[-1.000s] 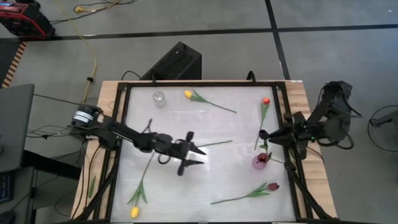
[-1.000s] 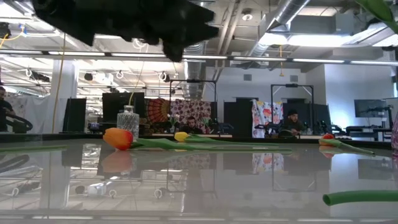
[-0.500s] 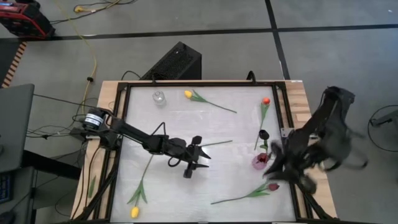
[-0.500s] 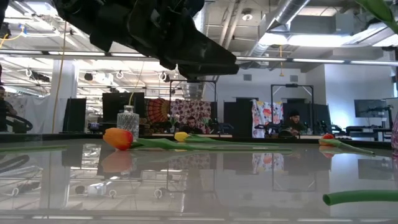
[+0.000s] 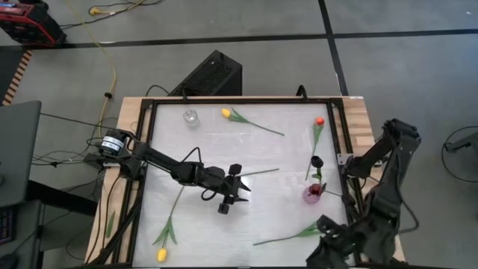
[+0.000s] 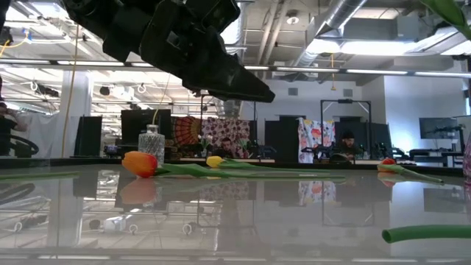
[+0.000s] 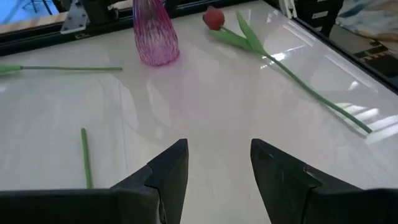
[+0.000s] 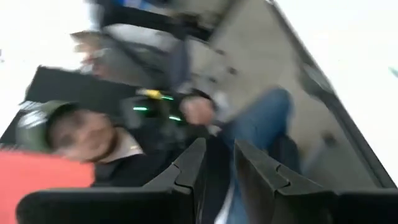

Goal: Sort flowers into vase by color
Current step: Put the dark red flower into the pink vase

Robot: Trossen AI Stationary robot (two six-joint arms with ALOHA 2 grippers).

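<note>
The left arm is reaching across the table's middle, its end effector (image 5: 237,188) hovering with fingers (image 7: 166,175) parted and empty. The right arm is folding down at the table's near right corner, its end effector (image 8: 214,168) narrowly parted.

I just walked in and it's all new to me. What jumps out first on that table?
The left gripper hangs open over the middle of the white table, beside a bare green stem. A pink vase stands by the right edge with a dark tulip poking out. Other tulips lie scattered, like a yellow one at the near left corner.
</note>
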